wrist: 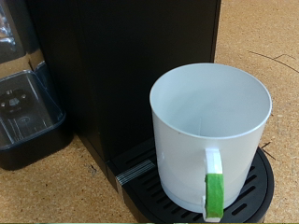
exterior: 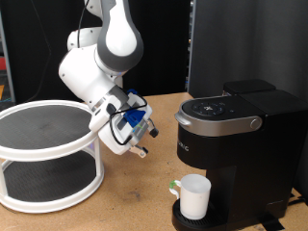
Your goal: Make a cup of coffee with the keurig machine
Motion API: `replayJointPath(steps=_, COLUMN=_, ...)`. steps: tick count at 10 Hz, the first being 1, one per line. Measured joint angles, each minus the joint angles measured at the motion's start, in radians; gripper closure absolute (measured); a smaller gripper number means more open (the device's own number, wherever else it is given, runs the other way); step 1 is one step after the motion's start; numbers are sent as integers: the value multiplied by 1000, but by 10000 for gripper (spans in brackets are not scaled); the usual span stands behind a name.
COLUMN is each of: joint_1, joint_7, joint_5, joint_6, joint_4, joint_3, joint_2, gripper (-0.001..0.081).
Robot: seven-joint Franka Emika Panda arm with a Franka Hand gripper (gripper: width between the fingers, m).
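The white cup (exterior: 195,197) stands upright on the round drip tray (exterior: 181,220) of the black keurig machine (exterior: 236,144), under its brew head. The silver-grey lid handle (exterior: 223,123) is down and the lid looks closed. In the wrist view the cup (wrist: 207,121) is empty, and its handle with a green strip (wrist: 216,191) faces the camera. It sits on the drip tray (wrist: 254,194) against the machine's front (wrist: 121,65). My gripper (exterior: 141,144) hangs above the table to the exterior view's left of the machine, apart from the cup. It holds nothing that I can see.
A white two-tier round rack (exterior: 48,154) with dark mesh shelves stands at the exterior view's left. Bare wooden table (exterior: 135,197) lies between it and the machine. A clear plastic water reservoir (wrist: 23,93) stands beside the machine in the wrist view.
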Motion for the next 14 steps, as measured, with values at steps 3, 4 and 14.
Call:
replayJointPath(steps=3, joint_1=-8, joint_7=4, joint_5=13, joint_6=-87, joint_4=5, joint_3=-27, joint_2=-36, gripper=-2)
replayJointPath(steps=4, joint_1=-11, joint_7=26, joint_5=17, joint_6=-119, joint_4=9, joint_3=-34, joint_2=-68, gripper=-2)
replayJointPath(steps=14, joint_1=-12, joint_7=428, joint_5=-173, joint_6=-160, joint_4=58, joint_3=-20, joint_2=-336, gripper=-2)
